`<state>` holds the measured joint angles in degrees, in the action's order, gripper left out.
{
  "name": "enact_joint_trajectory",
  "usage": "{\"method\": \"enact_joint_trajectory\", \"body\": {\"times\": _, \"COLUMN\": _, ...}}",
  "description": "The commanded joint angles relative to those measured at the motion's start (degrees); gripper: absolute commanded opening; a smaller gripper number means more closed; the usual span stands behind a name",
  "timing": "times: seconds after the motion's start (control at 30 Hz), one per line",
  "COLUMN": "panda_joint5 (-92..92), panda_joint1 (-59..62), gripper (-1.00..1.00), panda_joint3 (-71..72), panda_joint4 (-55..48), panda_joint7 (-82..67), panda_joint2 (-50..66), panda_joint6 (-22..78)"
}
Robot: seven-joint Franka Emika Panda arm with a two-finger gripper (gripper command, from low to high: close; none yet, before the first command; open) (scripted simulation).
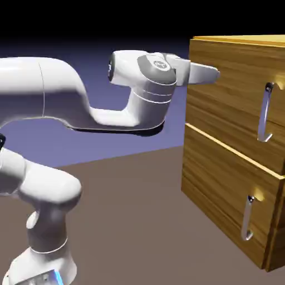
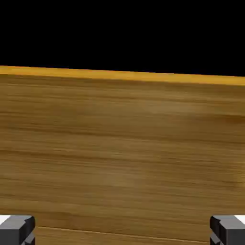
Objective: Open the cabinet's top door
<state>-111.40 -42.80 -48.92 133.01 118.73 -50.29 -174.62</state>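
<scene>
The cabinet (image 1: 222,178) of golden-brown wood stands at the exterior view's right. Its top door (image 1: 231,103) is closed and carries a vertical silver handle (image 1: 265,114) near its right side. My gripper (image 1: 210,72) hovers at the door's upper left corner, well left of the handle and level with the cabinet's upper part. In the hand view the cabinet's wood (image 2: 122,143) fills the frame below a paler top edge. The grey fingertips (image 2: 16,230) sit far apart in the bottom corners, so the gripper (image 2: 122,232) is open with nothing between them. No handle shows in that view.
Below the top door sits the lower door (image 1: 220,192), also closed, with its own silver handle (image 1: 247,218). The brown table (image 1: 128,195) stretches between the cabinet and my base (image 1: 44,256) at the lower left.
</scene>
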Motion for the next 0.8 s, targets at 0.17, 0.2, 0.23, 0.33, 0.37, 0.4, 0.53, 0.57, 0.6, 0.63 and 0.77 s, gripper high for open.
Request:
{"method": "enact_joint_trajectory", "body": {"times": 0.17, "panda_joint5": -15.0, "panda_joint1": -5.7, "gripper": 0.00, "panda_joint3": -6.6, "panda_joint4": -3.8, "panda_joint7": 10.2, "panda_joint2": -2.4, "panda_joint6": -0.1}}
{"method": "enact_joint_trajectory", "body": {"times": 0.2, "panda_joint5": -17.4, "panda_joint1": -6.6, "gripper": 0.00, "panda_joint3": -7.7, "panda_joint4": -4.4, "panda_joint7": 11.9, "panda_joint2": -2.8, "panda_joint6": -0.1}}
{"method": "enact_joint_trajectory", "body": {"times": 0.23, "panda_joint5": -19.9, "panda_joint1": -7.5, "gripper": 0.00, "panda_joint3": -8.8, "panda_joint4": -5.0, "panda_joint7": 13.7, "panda_joint2": -3.2, "panda_joint6": -0.1}}
{"method": "enact_joint_trajectory", "body": {"times": 0.33, "panda_joint5": -27.4, "panda_joint1": -10.4, "gripper": 0.00, "panda_joint3": -12.0, "panda_joint4": -6.9, "panda_joint7": 18.8, "panda_joint2": -4.3, "panda_joint6": -0.2}}
{"method": "enact_joint_trajectory", "body": {"times": 0.37, "panda_joint5": -29.9, "panda_joint1": -11.3, "gripper": 0.00, "panda_joint3": -13.1, "panda_joint4": -7.5, "panda_joint7": 20.5, "panda_joint2": -4.7, "panda_joint6": -0.2}}
{"method": "enact_joint_trajectory", "body": {"times": 0.4, "panda_joint5": -32.4, "panda_joint1": -12.3, "gripper": 0.00, "panda_joint3": -14.2, "panda_joint4": -8.1, "panda_joint7": 22.2, "panda_joint2": -5.1, "panda_joint6": -0.2}}
{"method": "enact_joint_trajectory", "body": {"times": 0.53, "panda_joint5": -42.4, "panda_joint1": -16.0, "gripper": 0.00, "panda_joint3": -18.6, "panda_joint4": -10.6, "panda_joint7": 29.0, "panda_joint2": -6.7, "panda_joint6": -0.2}}
{"method": "enact_joint_trajectory", "body": {"times": 0.57, "panda_joint5": -44.9, "panda_joint1": -17.0, "gripper": 0.00, "panda_joint3": -19.7, "panda_joint4": -11.3, "panda_joint7": 30.7, "panda_joint2": -7.1, "panda_joint6": -0.2}}
{"method": "enact_joint_trajectory", "body": {"times": 0.6, "panda_joint5": -47.4, "panda_joint1": -17.9, "gripper": 0.00, "panda_joint3": -20.8, "panda_joint4": -11.9, "panda_joint7": 32.4, "panda_joint2": -7.5, "panda_joint6": -0.3}}
{"method": "enact_joint_trajectory", "body": {"times": 0.63, "panda_joint5": -49.8, "panda_joint1": -18.8, "gripper": 0.00, "panda_joint3": -21.9, "panda_joint4": -12.5, "panda_joint7": 34.1, "panda_joint2": -7.9, "panda_joint6": -0.3}}
{"method": "enact_joint_trajectory", "body": {"times": 0.77, "panda_joint5": -52.2, "panda_joint1": -23.8, "gripper": 0.00, "panda_joint3": -25.1, "panda_joint4": -16.3, "panda_joint7": 35.6, "panda_joint2": -7.5, "panda_joint6": 0.1}}
